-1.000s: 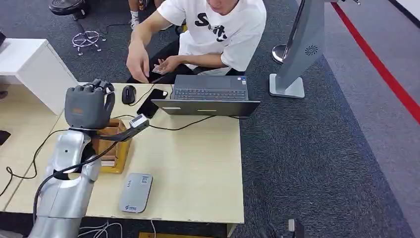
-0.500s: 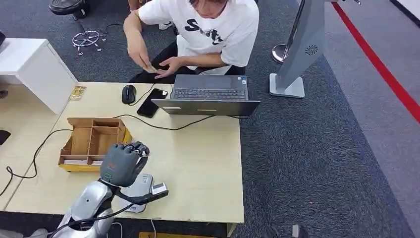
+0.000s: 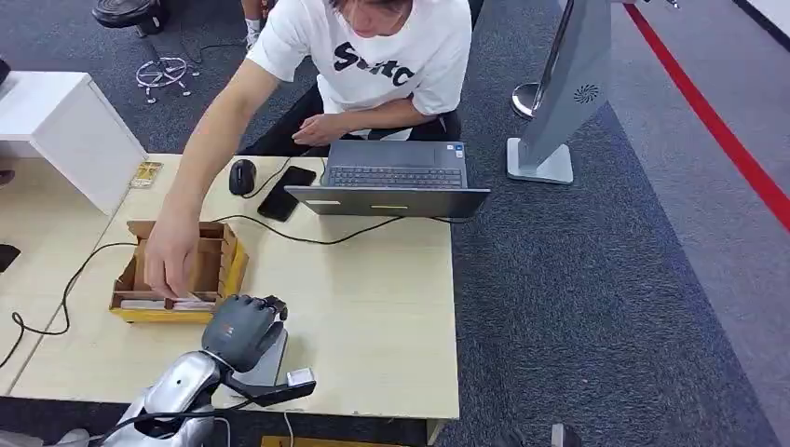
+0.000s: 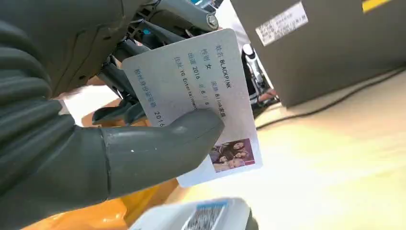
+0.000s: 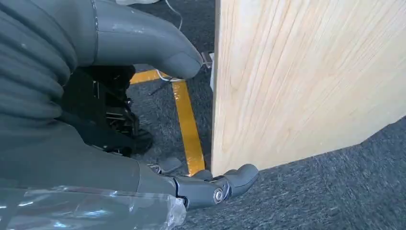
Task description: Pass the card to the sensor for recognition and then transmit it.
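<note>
Left hand [image 3: 242, 328]: over the sensor [image 3: 264, 365] at the table's [image 3: 373, 307] near edge, thumb and fingers pinching the card [image 4: 201, 96].
Card: held above the sensor, printed face and small photo visible in the left wrist view.
Right hand [image 5: 110, 120]: hangs beside the table's edge, above the carpet; fingers apart, nothing in it.
Person's hand [image 3: 170, 261]: reaching into the box [image 3: 224, 270], just beyond the left hand.
Laptop [image 3: 391, 182]: at the table's far side, phone [image 3: 287, 192] and mouse [image 3: 242, 176] beside it.
</note>
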